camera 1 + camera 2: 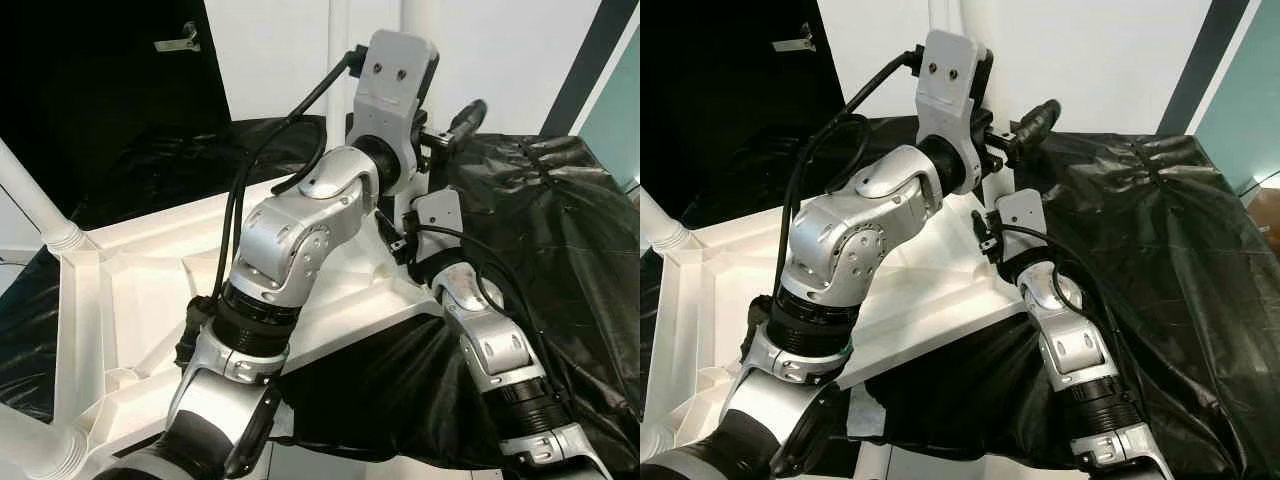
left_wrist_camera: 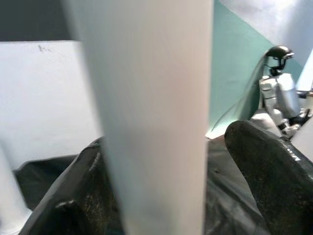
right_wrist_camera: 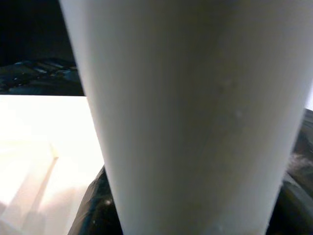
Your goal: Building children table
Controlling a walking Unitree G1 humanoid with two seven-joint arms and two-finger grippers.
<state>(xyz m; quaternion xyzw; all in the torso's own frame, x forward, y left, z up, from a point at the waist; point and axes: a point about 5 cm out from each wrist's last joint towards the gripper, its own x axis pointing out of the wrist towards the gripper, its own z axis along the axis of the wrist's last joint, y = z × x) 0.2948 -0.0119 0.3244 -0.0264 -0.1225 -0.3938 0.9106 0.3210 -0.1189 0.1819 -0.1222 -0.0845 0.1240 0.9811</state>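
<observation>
Assembly looks partway: the upturned white tabletop (image 1: 130, 290) on black sheeting (image 1: 570, 230) already carries 3 legs (image 1: 40, 215), while right gripper (image 3: 195, 205) clamps another upright leg (image 2: 151, 112) at its near right corner, with left gripper open around it.

Two silver jointed arms, left arm (image 1: 290, 250) and right arm (image 1: 490, 345), with black ribbed collars, black cables, small screws and black padded fingers (image 2: 266, 169).

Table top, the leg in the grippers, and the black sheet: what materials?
Table top: looks like moulded white plastic, with ribs on its underside and a slight sheen. Leg: smooth white tube, probably the same plastic; matte. Black sheet: thin glossy film, crinkled with shiny creases, likely plastic sheeting.
</observation>
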